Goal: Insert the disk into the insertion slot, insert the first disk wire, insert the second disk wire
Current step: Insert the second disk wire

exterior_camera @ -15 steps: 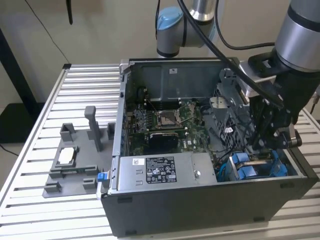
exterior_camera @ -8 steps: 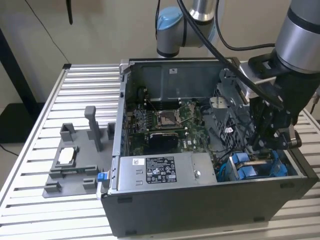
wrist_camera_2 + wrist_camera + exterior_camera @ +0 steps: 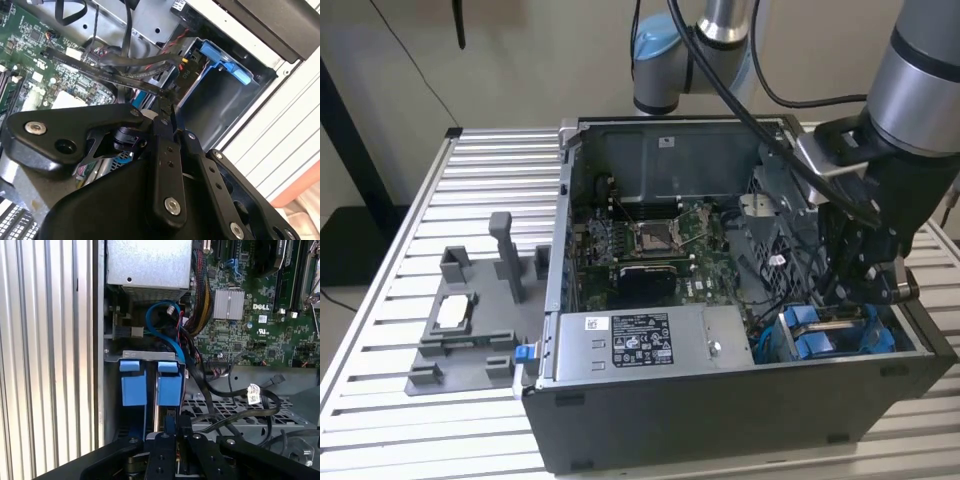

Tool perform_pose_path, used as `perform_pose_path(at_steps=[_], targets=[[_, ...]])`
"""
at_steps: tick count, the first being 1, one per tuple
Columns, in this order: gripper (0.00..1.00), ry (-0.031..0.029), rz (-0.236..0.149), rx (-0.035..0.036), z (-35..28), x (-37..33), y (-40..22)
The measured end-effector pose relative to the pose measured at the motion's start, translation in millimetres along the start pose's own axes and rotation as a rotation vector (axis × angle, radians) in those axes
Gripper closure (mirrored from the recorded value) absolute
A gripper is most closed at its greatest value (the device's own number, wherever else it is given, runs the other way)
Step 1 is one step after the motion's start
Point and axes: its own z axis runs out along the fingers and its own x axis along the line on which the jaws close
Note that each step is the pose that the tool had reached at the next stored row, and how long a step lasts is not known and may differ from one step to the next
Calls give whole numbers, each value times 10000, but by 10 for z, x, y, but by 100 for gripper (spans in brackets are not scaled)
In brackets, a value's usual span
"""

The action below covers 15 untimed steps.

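Cables (image 3: 220, 390) beside insertion slot (image 3: 150, 385)

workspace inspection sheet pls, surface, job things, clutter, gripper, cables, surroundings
surface: ribbed metal table carrying an open computer case.
job's things: insertion slot with blue trim, in the drive cage; disk not clearly told apart.
clutter: grey fixture on the table beside the case.
grippers: gripper lowered over the cage.
cables: black cables loose by the motherboard; blue cable.
surroundings: plain wall.
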Motion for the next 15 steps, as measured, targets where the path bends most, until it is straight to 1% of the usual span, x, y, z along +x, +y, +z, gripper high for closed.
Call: perform_pose_path(at_steps=[7,15], targets=[[84,-4,44,5,43,3,-11],[84,2,104,22,72,5,-16]])
